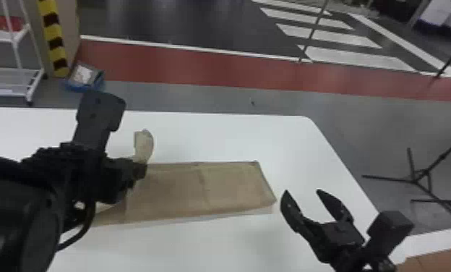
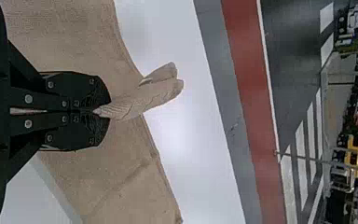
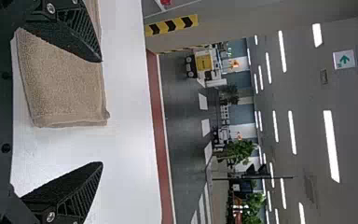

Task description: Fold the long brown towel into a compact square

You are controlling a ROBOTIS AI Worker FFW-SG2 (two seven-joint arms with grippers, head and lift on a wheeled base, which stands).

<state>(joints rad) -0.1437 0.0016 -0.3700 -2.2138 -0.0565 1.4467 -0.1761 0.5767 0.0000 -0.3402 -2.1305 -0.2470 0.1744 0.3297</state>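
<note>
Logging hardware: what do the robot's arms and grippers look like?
Left arm: black, rounded housing, looping black cable. Right arm: black, boxy block near the wrist. Left gripper and right gripper: black, round silvery screws; the right's fingers taper, with ribbed sides.

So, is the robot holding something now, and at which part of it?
The left gripper pinches the towel by a bunched-up fold; the right gripper holds nothing.
</note>
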